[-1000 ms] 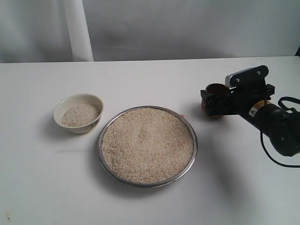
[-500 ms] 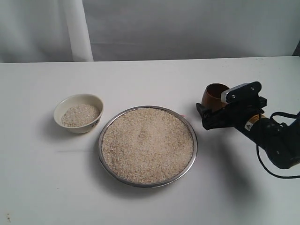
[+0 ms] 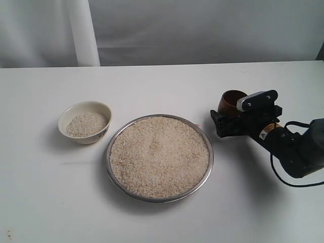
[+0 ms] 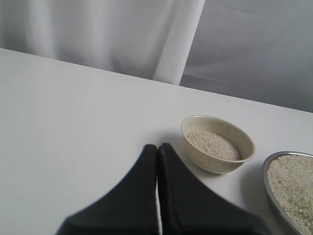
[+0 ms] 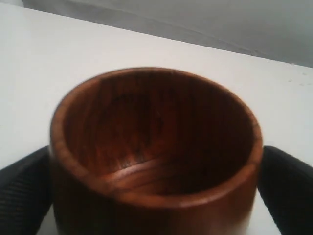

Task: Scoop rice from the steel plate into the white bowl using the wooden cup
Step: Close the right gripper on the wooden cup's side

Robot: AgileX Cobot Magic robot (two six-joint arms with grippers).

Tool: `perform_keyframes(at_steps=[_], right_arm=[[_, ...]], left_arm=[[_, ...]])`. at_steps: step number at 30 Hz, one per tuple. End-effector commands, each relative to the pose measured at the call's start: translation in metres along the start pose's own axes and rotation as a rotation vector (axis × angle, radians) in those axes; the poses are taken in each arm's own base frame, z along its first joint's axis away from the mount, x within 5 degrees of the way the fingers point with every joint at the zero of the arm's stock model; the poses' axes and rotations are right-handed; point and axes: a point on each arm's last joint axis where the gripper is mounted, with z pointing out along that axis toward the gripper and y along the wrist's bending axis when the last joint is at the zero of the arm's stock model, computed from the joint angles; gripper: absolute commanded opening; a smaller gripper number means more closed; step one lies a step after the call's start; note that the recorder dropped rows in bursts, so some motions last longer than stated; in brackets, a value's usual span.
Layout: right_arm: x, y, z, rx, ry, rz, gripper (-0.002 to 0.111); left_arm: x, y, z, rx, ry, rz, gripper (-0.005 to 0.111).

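The wooden cup (image 3: 232,100) stands upright and empty on the table, right of the steel plate (image 3: 210,158). The plate is heaped with rice (image 3: 159,154). My right gripper (image 3: 225,124) is open and low at the cup. In the right wrist view its black fingers (image 5: 24,196) flank the cup (image 5: 156,147) on both sides. The white bowl (image 3: 63,119) sits left of the plate with some rice (image 3: 87,124) inside. My left gripper (image 4: 157,147) is shut and empty, near the bowl (image 4: 210,159); it does not show in the exterior view.
A white curtain and grey backdrop (image 3: 202,30) hang behind the table's far edge. The right arm's cable (image 3: 283,178) loops over the table at the right. The plate's rim (image 4: 266,169) also shows in the left wrist view.
My right arm has dropped lower and shifted left toward the plate, so more of the cup shows above it. The cup has stayed in place. Plate and bowl are unchanged.
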Motion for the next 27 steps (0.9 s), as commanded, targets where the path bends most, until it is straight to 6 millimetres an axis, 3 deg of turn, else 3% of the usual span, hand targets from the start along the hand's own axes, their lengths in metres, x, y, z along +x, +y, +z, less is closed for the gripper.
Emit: perform_keyframes(at_steps=[1,16,22,27], right_arm=[[0.0020,-0.0005,0.0051,-0.018,-0.010,0.006,0.105],[-0.0003,-0.0018,0.0050,-0.004,-0.037,0.014,0.105],[-0.0016,-0.0020,0.0050,-0.005,-0.051,0.140,0.105],[-0.0006,-0.0026,0.0050,0.002,-0.040,0.146,0.105]], left_arm=[[-0.0012,-0.0007,-0.0003,0.011,-0.012,-0.005,0.000],[-0.0012,-0.0007,-0.0003,0.011,-0.012,-0.005,0.000],[-0.0012,-0.0007,-0.0003,0.011,-0.012,-0.005,0.000],[-0.0012,-0.0007,-0.0003,0.011,-0.012,-0.005,0.000]])
